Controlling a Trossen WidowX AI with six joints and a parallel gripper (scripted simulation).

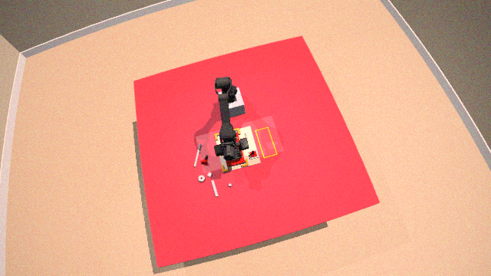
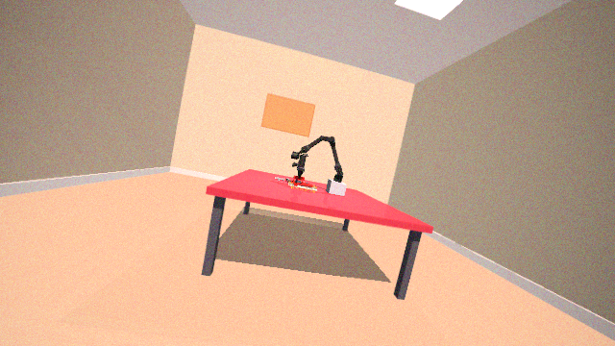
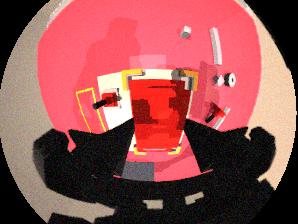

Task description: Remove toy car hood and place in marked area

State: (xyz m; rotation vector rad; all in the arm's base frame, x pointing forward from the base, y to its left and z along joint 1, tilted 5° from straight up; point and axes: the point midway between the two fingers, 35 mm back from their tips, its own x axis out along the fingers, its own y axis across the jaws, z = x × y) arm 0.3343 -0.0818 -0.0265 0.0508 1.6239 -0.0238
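The gripper (image 3: 157,137) is clamped on the red hood (image 3: 157,115), which sits on the toy car (image 1: 235,161) left of the marked area (image 1: 266,142), so a crooked lift could drag the car or loosen the grip.

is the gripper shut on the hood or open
Shut on the hood: in the wrist view the red panel fills the gap between the gripper fingers.

Seemingly a bare test room: red table (image 2: 269,192), plain walls.
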